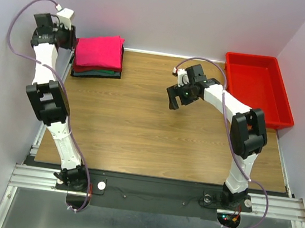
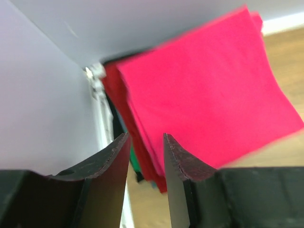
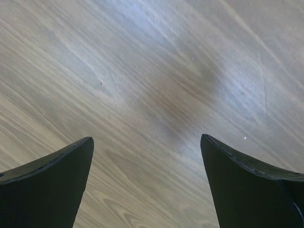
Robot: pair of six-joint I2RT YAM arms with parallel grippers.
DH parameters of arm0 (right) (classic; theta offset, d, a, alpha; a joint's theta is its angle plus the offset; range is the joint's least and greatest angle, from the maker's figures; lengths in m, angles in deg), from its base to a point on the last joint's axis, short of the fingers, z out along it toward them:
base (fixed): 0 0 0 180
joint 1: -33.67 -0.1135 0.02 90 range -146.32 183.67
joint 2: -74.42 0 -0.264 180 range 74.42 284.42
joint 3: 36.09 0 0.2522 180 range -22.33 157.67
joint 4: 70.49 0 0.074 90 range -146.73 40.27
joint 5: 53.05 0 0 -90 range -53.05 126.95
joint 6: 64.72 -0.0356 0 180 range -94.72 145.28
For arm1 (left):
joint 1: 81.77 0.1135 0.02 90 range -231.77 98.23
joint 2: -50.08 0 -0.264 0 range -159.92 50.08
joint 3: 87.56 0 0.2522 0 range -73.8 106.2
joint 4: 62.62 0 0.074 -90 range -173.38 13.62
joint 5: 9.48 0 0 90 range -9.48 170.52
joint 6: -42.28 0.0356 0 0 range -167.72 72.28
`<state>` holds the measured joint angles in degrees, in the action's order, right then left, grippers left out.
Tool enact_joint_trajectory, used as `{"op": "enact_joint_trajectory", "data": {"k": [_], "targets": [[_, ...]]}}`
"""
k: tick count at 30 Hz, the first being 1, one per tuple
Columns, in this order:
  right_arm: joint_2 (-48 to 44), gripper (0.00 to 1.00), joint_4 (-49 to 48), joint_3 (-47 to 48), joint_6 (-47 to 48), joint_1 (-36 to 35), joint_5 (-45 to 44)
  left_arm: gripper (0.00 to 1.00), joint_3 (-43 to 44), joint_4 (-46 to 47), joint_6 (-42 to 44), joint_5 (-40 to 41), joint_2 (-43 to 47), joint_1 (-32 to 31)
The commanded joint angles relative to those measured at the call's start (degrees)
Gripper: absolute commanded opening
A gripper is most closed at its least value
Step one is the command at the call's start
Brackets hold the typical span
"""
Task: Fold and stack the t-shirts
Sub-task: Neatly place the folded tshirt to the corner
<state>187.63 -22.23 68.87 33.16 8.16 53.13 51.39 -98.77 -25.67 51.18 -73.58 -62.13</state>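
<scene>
1. The folded stack of soft cotton t-shirts (image 1: 98, 57) sits in the far-left corner of the brown wooden table (image 1: 140, 123), against the back wall and just right of the left gripper (image 1: 66, 34).
2. The left arm is far nearer. The right gripper (image 3: 147, 137) hangs well apart over bare wood mid-table, fingers spread wide, holding nothing.
3. The left gripper's fingers (image 2: 114, 161) stand narrowly parted with nothing between them. The stack's left edge lies just ahead of the tips.
4. The bright pink-magenta tee (image 2: 209, 95) tops the pile, flat and smooth, its longer side along the back wall. A dark red tee (image 2: 116, 88) and green layers peek out beneath.
5. The red plastic bin (image 1: 256, 85) stands far right. The stacking looks essentially finished.
</scene>
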Motion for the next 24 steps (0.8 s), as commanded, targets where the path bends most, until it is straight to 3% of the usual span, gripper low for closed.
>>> {"op": "enact_joint_trajectory", "data": {"k": [1, 7, 12, 17, 18, 20, 21, 22, 24], "targets": [[-4.05, 1.00, 0.22, -1.63, 1.09, -0.06, -1.07, 0.43, -10.29, -3.27, 3.00, -2.75, 5.70, 0.31], [-5.10, 1.00, 0.74, -3.39, 0.65, 0.12, -2.47, 0.42, -19.18, -2.13, 4.68, 6.12, 7.29, 0.40], [-7.12, 1.00, 1.27, -6.29, 0.82, 1.78, -3.35, 0.42, -20.16, -1.08, 4.41, 12.64, 6.59, 0.49], [-12.38, 1.00, 1.97, -9.89, 1.79, 6.34, -4.32, 0.47, -25.60, 3.05, 4.59, 17.65, 13.43, 0.75], [-13.35, 1.00, 1.97, -10.68, 2.14, 7.23, -4.32, 0.51, -26.56, 2.97, 4.76, 17.22, 14.48, 0.93], [-15.98, 1.00, 2.06, -12.97, 2.40, 9.51, -4.32, 0.69, -29.55, 2.09, 5.64, 13.38, 18.61, 1.63], [-16.87, 1.00, 2.06, -13.58, 2.49, 10.39, -3.97, 0.93, -31.13, 2.26, 6.16, 12.56, 20.45, 1.72], [-17.66, 1.00, 2.06, -14.90, 2.58, 11.97, -3.79, 0.99, -34.19, 2.27, 6.87, 11.42, 24.30, 1.54], [-19.77, 1.00, 2.06, -16.05, 3.10, 13.82, -3.18, 0.99, -38.06, 1.83, 6.96, 10.27, 29.32, 1.02]]}}
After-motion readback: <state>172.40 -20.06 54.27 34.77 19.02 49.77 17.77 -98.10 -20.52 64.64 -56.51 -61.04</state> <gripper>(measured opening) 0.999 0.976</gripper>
